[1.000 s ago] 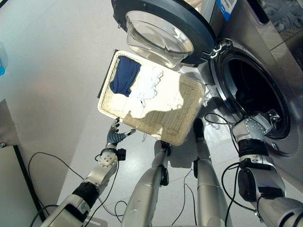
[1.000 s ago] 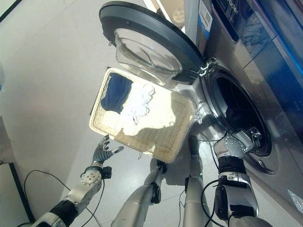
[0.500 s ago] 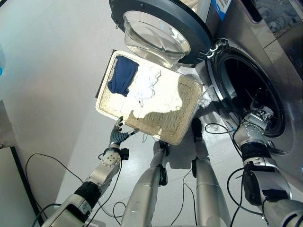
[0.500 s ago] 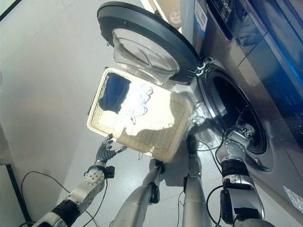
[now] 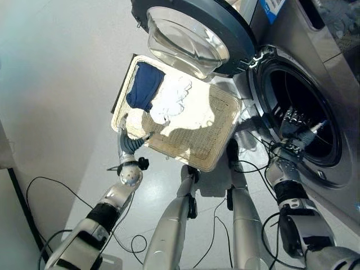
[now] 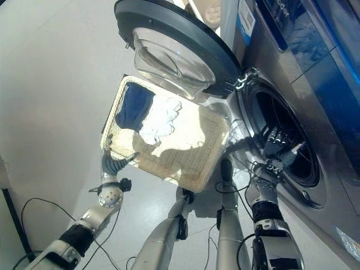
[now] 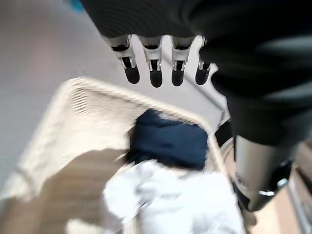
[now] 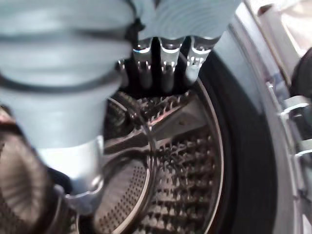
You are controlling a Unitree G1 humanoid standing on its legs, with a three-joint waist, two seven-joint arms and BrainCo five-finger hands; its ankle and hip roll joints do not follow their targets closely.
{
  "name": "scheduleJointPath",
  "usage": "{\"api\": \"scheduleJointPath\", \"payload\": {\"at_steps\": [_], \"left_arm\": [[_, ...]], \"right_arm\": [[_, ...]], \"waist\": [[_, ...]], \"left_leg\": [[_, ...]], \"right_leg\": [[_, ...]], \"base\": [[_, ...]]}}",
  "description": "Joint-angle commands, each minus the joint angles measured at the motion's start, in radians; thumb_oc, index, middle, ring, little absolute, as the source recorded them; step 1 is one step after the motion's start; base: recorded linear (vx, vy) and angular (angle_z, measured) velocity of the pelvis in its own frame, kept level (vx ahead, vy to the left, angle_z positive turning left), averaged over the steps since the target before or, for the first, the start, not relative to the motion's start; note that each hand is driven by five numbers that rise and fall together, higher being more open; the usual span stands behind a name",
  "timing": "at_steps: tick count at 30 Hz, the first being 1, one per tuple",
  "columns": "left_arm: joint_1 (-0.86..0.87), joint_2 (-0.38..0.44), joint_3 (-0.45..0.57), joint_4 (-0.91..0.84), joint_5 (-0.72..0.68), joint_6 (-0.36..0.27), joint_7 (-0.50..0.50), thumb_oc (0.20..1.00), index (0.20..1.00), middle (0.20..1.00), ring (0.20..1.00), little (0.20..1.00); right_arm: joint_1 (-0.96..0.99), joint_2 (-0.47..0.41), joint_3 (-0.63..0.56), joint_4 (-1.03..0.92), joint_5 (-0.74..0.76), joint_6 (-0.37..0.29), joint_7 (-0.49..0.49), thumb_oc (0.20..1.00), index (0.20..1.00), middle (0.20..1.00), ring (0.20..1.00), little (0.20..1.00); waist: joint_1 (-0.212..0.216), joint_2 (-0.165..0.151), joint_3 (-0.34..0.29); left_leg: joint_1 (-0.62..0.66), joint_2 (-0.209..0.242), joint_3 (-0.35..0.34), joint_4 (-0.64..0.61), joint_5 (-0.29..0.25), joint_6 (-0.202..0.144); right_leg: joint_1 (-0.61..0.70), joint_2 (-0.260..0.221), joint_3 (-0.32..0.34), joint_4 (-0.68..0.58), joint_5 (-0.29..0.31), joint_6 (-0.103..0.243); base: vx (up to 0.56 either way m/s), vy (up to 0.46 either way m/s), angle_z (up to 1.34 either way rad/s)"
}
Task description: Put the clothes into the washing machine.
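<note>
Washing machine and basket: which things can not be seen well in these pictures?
- Bottom of the drum: in the right wrist view the right hand covers part of it, so I cannot tell whether clothes lie inside.
- Blue cloth and white cloth: blurred in the left wrist view past the left hand, so the kind of garment is unclear.

Washing machine (image 5: 315,67) body cut off by frame edge, drum interior (image 5: 304,107) dark, basket (image 7: 73,102) blurred in left wrist view
</note>
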Motion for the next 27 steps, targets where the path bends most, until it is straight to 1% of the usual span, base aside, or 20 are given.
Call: {"api": "scheduleJointPath", "payload": {"at_steps": [1, 3, 7, 10, 13, 14, 15, 16, 18, 19, 20, 21, 24, 26, 27], "left_arm": [[-0.031, 0.066, 0.038, 0.019, 0.092, 0.008, 0.086, 1.000, 1.000, 1.000, 1.000, 1.000], [-0.066, 0.074, 0.038, 0.067, 0.124, 0.024, 0.112, 1.000, 1.000, 1.000, 1.000, 1.000], [-0.109, 0.088, 0.027, 0.104, 0.152, 0.061, 0.119, 1.000, 1.000, 1.000, 1.000, 1.000], [-0.161, 0.098, 0.009, 0.156, 0.190, 0.109, 0.103, 1.000, 1.000, 1.000, 1.000, 1.000], [-0.207, 0.114, -0.002, 0.193, 0.206, 0.151, 0.082, 1.000, 1.000, 1.000, 1.000, 1.000], [-0.216, 0.115, -0.007, 0.203, 0.212, 0.170, 0.075, 1.000, 1.000, 1.000, 1.000, 1.000], [-0.223, 0.116, -0.008, 0.206, 0.214, 0.179, 0.074, 1.000, 1.000, 1.000, 1.000, 1.000], [-0.241, 0.118, -0.014, 0.232, 0.216, 0.199, 0.073, 1.000, 1.000, 1.000, 1.000, 1.000], [-0.260, 0.116, -0.016, 0.260, 0.212, 0.230, 0.084, 1.000, 1.000, 1.000, 1.000, 1.000], [-0.267, 0.117, -0.014, 0.270, 0.213, 0.235, 0.088, 1.000, 1.000, 1.000, 1.000, 1.000], [-0.266, 0.115, -0.015, 0.274, 0.213, 0.237, 0.089, 1.000, 1.000, 1.000, 1.000, 1.000], [-0.283, 0.118, -0.008, 0.302, 0.213, 0.264, 0.117, 1.000, 1.000, 1.000, 1.000, 1.000], [-0.303, 0.125, -0.001, 0.318, 0.207, 0.306, 0.144, 1.000, 1.000, 1.000, 1.000, 1.000], [-0.309, 0.127, -0.001, 0.321, 0.198, 0.319, 0.152, 1.000, 1.000, 1.000, 1.000, 1.000], [-0.310, 0.126, 0.000, 0.320, 0.201, 0.315, 0.158, 1.000, 1.000, 1.000, 1.000, 1.000]], "right_arm": [[0.024, -0.017, 0.002, -0.051, -0.009, -0.030, -0.019, 1.000, 1.000, 1.000, 1.000, 1.000], [0.062, 0.008, 0.019, -0.066, -0.009, -0.042, -0.042, 1.000, 1.000, 1.000, 1.000, 1.000], [0.104, 0.029, 0.038, -0.070, -0.009, -0.039, -0.048, 1.000, 1.000, 1.000, 1.000, 1.000], [0.115, 0.007, 0.066, -0.031, -0.009, -0.017, -0.060, 1.000, 1.000, 1.000, 1.000, 1.000], [0.116, -0.017, 0.103, 0.004, -0.009, 0.003, -0.073, 1.000, 1.000, 1.000, 1.000, 1.000], [0.122, -0.017, 0.114, 0.007, -0.009, 0.008, -0.080, 1.000, 1.000, 1.000, 1.000, 1.000], [0.122, -0.017, 0.119, 0.008, -0.009, 0.012, -0.083, 1.000, 1.000, 1.000, 1.000, 1.000], [0.134, -0.012, 0.141, 0.013, -0.014, 0.034, -0.089, 1.000, 1.000, 1.000, 1.000, 1.000], [0.151, 0.001, 0.170, 0.007, -0.045, 0.054, -0.100, 1.000, 1.000, 1.000, 1.000, 1.000], [0.152, 0.004, 0.180, 0.004, -0.056, 0.058, -0.100, 1.000, 1.000, 1.000, 1.000, 1.000], [0.158, 0.006, 0.184, 0.001, -0.060, 0.057, -0.102, 1.000, 1.000, 1.000, 1.000, 1.000], [0.179, 0.021, 0.227, -0.015, -0.134, 0.073, -0.112, 1.000, 1.000, 1.000, 1.000, 1.000], [0.211, 0.048, 0.304, -0.047, -0.242, 0.084, -0.129, 1.000, 1.000, 1.000, 1.000, 1.000], [0.231, 0.062, 0.357, -0.066, -0.303, 0.095, -0.149, 1.000, 1.000, 1.000, 1.000, 1.000], [0.240, 0.068, 0.385, -0.076, -0.345, 0.112, -0.158, 1.000, 1.000, 1.000, 1.000, 1.000]], "waist": [[0.000, -0.016, -0.012], [-0.018, -0.030, -0.012], [-0.035, -0.044, -0.012], [-0.046, -0.053, -0.012], [-0.056, -0.062, -0.012], [-0.058, -0.064, -0.012], [-0.060, -0.066, -0.012], [-0.065, -0.069, -0.012], [-0.070, -0.075, -0.012], [-0.072, -0.077, -0.012], [-0.072, -0.077, -0.012], [-0.078, -0.085, -0.012], [-0.085, -0.093, -0.012], [-0.089, -0.098, -0.012], [-0.091, -0.101, -0.012]], "left_leg": [[-0.075, -0.011, 0.022, 0.079, 0.005, -0.007], [-0.083, -0.003, 0.034, 0.087, 0.002, -0.010], [-0.085, 0.004, 0.044, 0.088, 0.001, -0.011], [-0.078, 0.008, 0.050, 0.086, -0.007, -0.012], [-0.091, 0.009, 0.058, 0.093, -0.002, -0.012], [-0.084, 0.010, 0.057, 0.095, -0.011, -0.012], [-0.091, 0.009, 0.059, 0.095, -0.005, -0.012], [-0.086, 0.011, 0.060, 0.098, -0.012, -0.012], [-0.090, 0.012, 0.062, 0.102, -0.014, -0.011], [-0.098, 0.012, 0.064, 0.103, -0.008, -0.010], [-0.092, 0.012, 0.063, 0.104, -0.014, -0.010], [-0.098, 0.013, 0.064, 0.109, -0.015, -0.010], [-0.105, 0.014, 0.066, 0.109, -0.012, -0.010], [-0.111, 0.014, 0.068, 0.109, -0.008, -0.009], [-0.114, 0.015, 0.069, 0.108, -0.006, -0.009]], "right_leg": [[0.002, 0.031, -0.057, 0.076, -0.045, 0.022], [-0.008, 0.036, -0.049, 0.082, -0.044, 0.020], [-0.014, 0.042, -0.039, 0.084, -0.043, 0.018], [-0.009, 0.047, -0.034, 0.085, -0.050, 0.019], [-0.024, 0.047, -0.030, 0.088, -0.041, 0.017], [-0.016, 0.048, -0.030, 0.090, -0.049, 0.018], [-0.023, 0.048, -0.029, 0.089, -0.043, 0.017], [-0.020, 0.050, -0.027, 0.092, -0.047, 0.018], [-0.024, 0.051, -0.025, 0.095, -0.048, 0.016], [-0.033, 0.050, -0.023, 0.095, -0.041, 0.015], [-0.027, 0.051, -0.023, 0.096, -0.047, 0.016], [-0.031, 0.053, -0.020, 0.097, -0.048, 0.014], [-0.039, 0.057, -0.016, 0.098, -0.047, 0.011], [-0.045, 0.060, -0.013, 0.101, -0.047, 0.008], [-0.049, 0.063, -0.011, 0.102, -0.047, 0.007]], "base": [[-0.01, 0.070, -0.02], [-0.01, 0.069, -0.03], [-0.01, 0.045, -0.17], [0.00, 0.035, -0.09], [-0.01, 0.032, -0.04], [-0.02, 0.015, -0.06], [0.01, 0.034, -0.06], [-0.01, 0.036, -0.06], [-0.01, 0.031, -0.09], [0.00, 0.012, -0.09], [-0.02, 0.013, -0.04], [0.00, 0.000, 0.00], [-0.01, 0.008, -0.02], [0.00, 0.000, 0.00], [0.00, 0.000, 0.00]]}}
